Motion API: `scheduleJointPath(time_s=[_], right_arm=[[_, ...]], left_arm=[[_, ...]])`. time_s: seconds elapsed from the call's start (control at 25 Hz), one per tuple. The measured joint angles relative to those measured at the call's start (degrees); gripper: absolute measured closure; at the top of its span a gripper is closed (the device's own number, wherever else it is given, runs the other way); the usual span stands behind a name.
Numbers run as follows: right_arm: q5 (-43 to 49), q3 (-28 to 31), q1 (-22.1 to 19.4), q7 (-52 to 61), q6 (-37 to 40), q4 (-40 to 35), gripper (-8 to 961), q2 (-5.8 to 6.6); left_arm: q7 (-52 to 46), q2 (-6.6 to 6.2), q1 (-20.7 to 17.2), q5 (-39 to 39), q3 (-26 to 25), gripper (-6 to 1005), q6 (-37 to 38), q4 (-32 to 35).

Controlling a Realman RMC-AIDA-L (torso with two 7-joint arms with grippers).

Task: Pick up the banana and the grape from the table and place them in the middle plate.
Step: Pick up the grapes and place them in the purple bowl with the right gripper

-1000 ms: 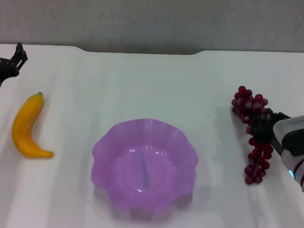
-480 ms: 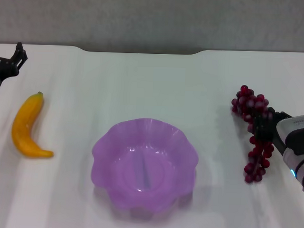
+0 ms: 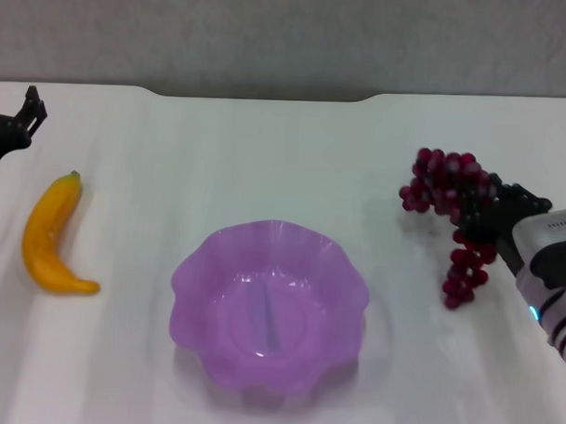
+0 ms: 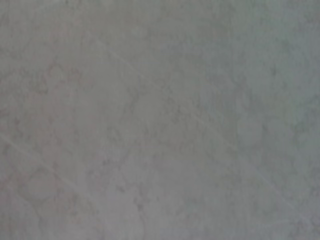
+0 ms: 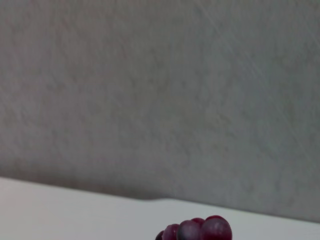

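In the head view the grape, a dark red-purple bunch, hangs from my right gripper, which is shut on its middle and holds it lifted above the white table at the right. A few grapes show at the edge of the right wrist view. The middle plate, a light-purple scalloped dish, sits at the centre front and holds nothing. The yellow-orange banana lies on the table at the left. My left gripper stays at the far left edge, beyond the banana.
A grey wall runs behind the table's far edge. The left wrist view shows only a grey surface. Bare tabletop lies between the plate and the grape.
My right gripper has lifted the grape off the table and carried it left, toward the plate; the bunch now hangs bent over the fingers. The left arm, banana and plate have not moved.
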State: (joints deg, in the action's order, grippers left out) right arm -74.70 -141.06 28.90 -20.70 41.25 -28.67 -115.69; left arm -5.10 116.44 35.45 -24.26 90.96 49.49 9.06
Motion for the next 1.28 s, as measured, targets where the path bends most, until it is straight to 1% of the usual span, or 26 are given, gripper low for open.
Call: scheduleJointPath(time_s=[0.08, 0.32, 0.44, 0.52, 0.64, 0.72, 0.88, 0.92, 1.12, 1.28], right_arm=[[0.2, 0.2, 0.1, -0.5, 0.1, -2.3, 662, 0.28], [0.3, 0.4, 0.7, -1.4, -0.2, -4.4, 663, 0.48], [0.3, 1.6, 0.0, -5.4, -0.7, -8.2, 665, 0.53], [0.3, 4.6, -1.8, -11.0, -2.6, -13.0, 666, 0.56], [0.3, 11.6, -5.5, -22.1, -8.2, -21.5, 666, 0.59], [0.3, 14.8, -7.2, -26.7, -11.2, -25.4, 666, 0.59], [0.3, 17.8, -8.2, -28.7, -17.0, -30.9, 665, 0.58], [0.3, 17.8, -8.2, -28.7, -17.0, -30.9, 665, 0.58], [0.3, 20.2, -8.9, -31.5, -22.6, -35.1, 665, 0.56], [0.3, 20.5, -9.3, -34.0, -25.1, -38.0, 666, 0.56]], left_arm=[[0.0, -0.03, -0.2, 0.0, 0.0, 185, 0.0, 0.0], [0.1, -0.06, -0.4, 0.0, 0.0, 188, 0.0, -0.1], [0.0, -0.08, -0.8, 0.0, 0.0, 189, -0.1, -0.1], [0.0, -0.08, -1.0, 0.0, 0.0, 189, -0.1, -0.1], [0.0, -0.08, -1.1, 0.0, 0.0, 190, -0.5, -0.1], [0.0, -0.08, -0.9, 0.0, 0.0, 191, -1.2, -0.1], [0.0, -0.07, -0.9, 0.0, 0.0, 193, -1.5, -0.1], [0.0, -0.07, -0.9, 0.0, 0.0, 193, -1.5, -0.1], [0.0, -0.08, -0.9, 0.0, 0.0, 195, -1.5, 0.0], [0.0, -0.08, -0.9, 0.0, 0.0, 196, -1.5, 0.0]])
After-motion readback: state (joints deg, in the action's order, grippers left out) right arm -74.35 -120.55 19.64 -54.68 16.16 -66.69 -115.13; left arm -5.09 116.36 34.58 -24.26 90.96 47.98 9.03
